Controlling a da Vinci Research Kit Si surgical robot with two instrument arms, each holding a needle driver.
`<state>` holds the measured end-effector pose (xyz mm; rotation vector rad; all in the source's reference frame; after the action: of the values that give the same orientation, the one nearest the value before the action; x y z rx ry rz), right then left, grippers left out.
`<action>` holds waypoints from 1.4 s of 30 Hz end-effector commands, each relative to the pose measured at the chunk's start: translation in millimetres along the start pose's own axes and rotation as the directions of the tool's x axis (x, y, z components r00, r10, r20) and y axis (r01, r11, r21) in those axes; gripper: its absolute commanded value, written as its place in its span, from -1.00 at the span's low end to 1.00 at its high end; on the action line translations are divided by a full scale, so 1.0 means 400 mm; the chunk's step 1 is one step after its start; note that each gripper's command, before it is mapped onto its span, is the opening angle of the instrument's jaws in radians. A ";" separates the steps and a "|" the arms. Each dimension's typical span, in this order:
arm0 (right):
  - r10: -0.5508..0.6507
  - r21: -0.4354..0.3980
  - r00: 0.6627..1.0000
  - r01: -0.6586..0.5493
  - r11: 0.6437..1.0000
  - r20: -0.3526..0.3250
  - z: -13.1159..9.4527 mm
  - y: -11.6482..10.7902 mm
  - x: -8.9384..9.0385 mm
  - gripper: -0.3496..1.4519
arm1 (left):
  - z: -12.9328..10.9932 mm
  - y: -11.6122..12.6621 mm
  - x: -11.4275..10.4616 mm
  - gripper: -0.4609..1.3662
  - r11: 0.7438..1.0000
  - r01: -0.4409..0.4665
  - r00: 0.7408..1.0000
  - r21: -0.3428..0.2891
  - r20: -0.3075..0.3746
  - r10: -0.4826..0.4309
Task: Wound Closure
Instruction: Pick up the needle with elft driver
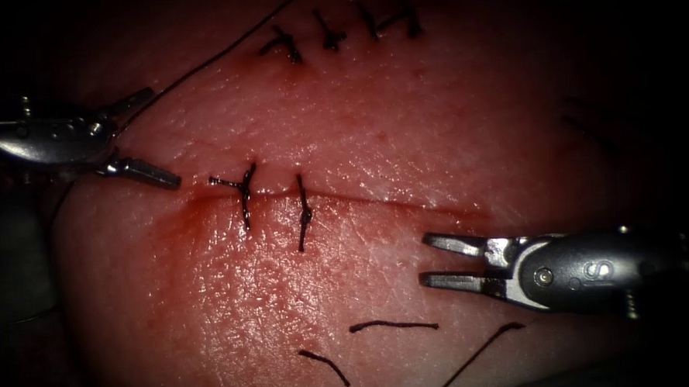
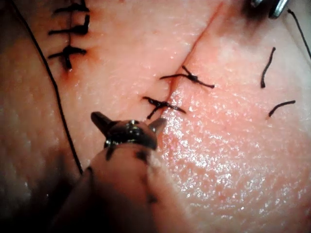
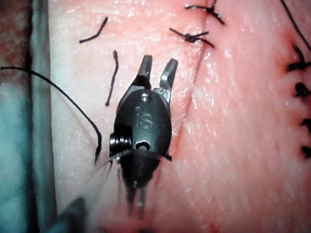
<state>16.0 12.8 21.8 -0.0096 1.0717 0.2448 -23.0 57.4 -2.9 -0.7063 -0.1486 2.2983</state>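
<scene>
Endoscope view: the left tool (image 1: 136, 136) sits at the left edge of the tissue (image 1: 373, 130), jaws spread wide and holding nothing. A long thread (image 1: 214, 59) runs from between its jaws up toward the far edge of the tissue; whether it touches a jaw cannot be told. The right tool (image 1: 437, 263) lies near the right end of the cut (image 1: 407, 202), on the near side of it, jaws parted and holding nothing. The cut runs across the middle of the tissue. Two stitches (image 1: 275, 204) cross its left part, just beside the left tool's lower jaw. A row of older stitches (image 1: 337, 32) lies near the far edge. Two cut ends of thread (image 1: 393, 324) lie loose toward the near edge, below the right tool, with another thread (image 1: 476, 355) beside them. Red fluid (image 1: 183, 224) stains the left end of the cut. I cannot find the needle in any view.
</scene>
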 end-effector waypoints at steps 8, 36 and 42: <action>-0.010 0.002 1.000 0.010 1.000 0.003 0.0003 -0.0020 -0.0008 -0.53 | 0.0040 -0.0063 -0.0054 0.46 0.998 0.064 0.998 -0.003 0.014 -0.064; -0.027 0.013 1.000 0.027 1.000 0.015 0.0001 -0.0072 -0.0007 -0.68 | 0.0124 -0.0144 -0.0237 -0.88 0.946 0.265 0.964 -0.184 0.084 -0.254; -0.023 0.017 1.000 0.022 1.000 0.016 -0.0003 -0.0079 -0.0005 -0.73 | 0.0072 -0.0107 -0.0166 -0.88 0.952 0.252 0.967 -0.175 0.074 -0.242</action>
<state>16.4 9.6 21.5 -0.0015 1.0580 0.2131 -18.4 56.6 2.6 -0.6793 -0.4430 2.0823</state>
